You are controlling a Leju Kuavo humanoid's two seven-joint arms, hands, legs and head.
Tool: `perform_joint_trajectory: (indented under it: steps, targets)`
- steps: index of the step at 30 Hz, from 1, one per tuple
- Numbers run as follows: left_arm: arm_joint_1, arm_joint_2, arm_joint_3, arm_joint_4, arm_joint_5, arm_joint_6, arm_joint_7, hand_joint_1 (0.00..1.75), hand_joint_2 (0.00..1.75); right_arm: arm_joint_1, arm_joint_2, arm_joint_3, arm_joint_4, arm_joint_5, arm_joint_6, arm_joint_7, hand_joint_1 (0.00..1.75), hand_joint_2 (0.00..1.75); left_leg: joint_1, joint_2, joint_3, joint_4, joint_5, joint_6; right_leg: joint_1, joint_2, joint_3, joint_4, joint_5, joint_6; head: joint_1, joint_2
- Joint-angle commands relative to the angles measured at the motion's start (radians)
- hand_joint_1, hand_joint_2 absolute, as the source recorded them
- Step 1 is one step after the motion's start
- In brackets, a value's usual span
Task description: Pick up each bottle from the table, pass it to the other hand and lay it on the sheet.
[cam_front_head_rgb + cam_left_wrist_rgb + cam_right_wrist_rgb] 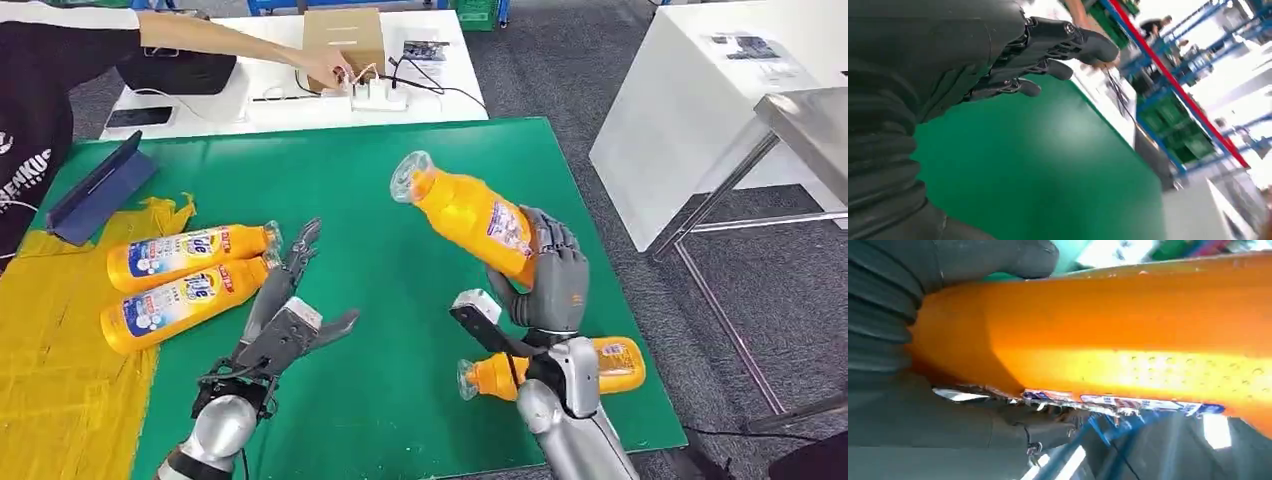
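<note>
1. Head view: my right hand [548, 272] gripped an orange bottle [465, 212] by its base, lifted over the green mat [400, 330], neck tilted toward my left.
2. My left hand [290, 325] hung empty, fingers spread, well apart from it.
3. Two bottles [185, 275] lay at the yellow sheet [60, 350]; one more bottle [555, 370] lay near my right wrist.
4. Risk: base-only grip could let it pivot and drop at handover.

two bottles [180, 275] on sheet [60, 370], table [400, 250] left
</note>
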Motion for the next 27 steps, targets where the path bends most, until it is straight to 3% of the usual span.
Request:
perform_joint_trajectory:
  steps: [1,5,9,17,19,27]
  targets:
    - [-0.001,0.036,-0.018,-0.024,0.025,-0.015,-0.004,0.00,1.75,0.016,0.048,-0.033,-0.117,0.051,-0.022,-0.023,1.75,1.75,0.000,0.003,0.006,0.001,-0.003,0.000,0.000,0.003,0.005,0.001,-0.002,-0.003,0.000,0.000]
    - [0.002,0.050,-0.028,-0.044,0.067,-0.045,-0.008,0.00,1.75,0.018,0.041,-0.003,-0.120,-0.032,-0.017,-0.073,1.75,1.75,-0.001,0.001,0.004,0.000,-0.002,0.000,-0.001,0.002,0.003,0.000,-0.001,-0.002,0.000,0.000]
    - [-0.008,0.052,-0.038,-0.049,0.092,-0.067,-0.018,0.00,1.75,0.009,0.031,0.082,-0.101,-0.223,0.154,-0.132,1.75,1.75,0.000,0.003,0.006,0.000,-0.003,0.000,0.000,0.003,0.005,0.000,-0.002,-0.003,0.000,0.000]
    - [-0.010,0.053,-0.040,-0.051,0.092,-0.067,-0.018,0.00,1.75,0.005,0.036,0.087,-0.086,-0.223,0.152,-0.132,1.75,1.75,0.000,0.002,0.005,0.000,-0.002,0.000,0.000,0.002,0.004,-0.001,-0.001,-0.002,0.000,0.000]
    - [-0.013,0.055,-0.045,-0.052,0.115,-0.084,-0.025,0.00,1.75,0.001,0.026,0.118,-0.076,-0.269,0.224,-0.163,1.75,1.75,-0.001,0.002,0.003,0.000,-0.001,0.000,0.000,0.002,0.002,-0.001,-0.001,-0.002,0.000,0.000]
    - [-0.019,0.053,-0.058,-0.086,0.159,-0.106,-0.040,0.00,1.75,-0.046,0.026,0.259,0.130,-0.196,0.300,-0.157,1.75,1.75,0.000,0.002,0.003,-0.001,-0.001,0.000,0.001,0.002,0.002,-0.001,0.000,-0.002,0.000,0.000]
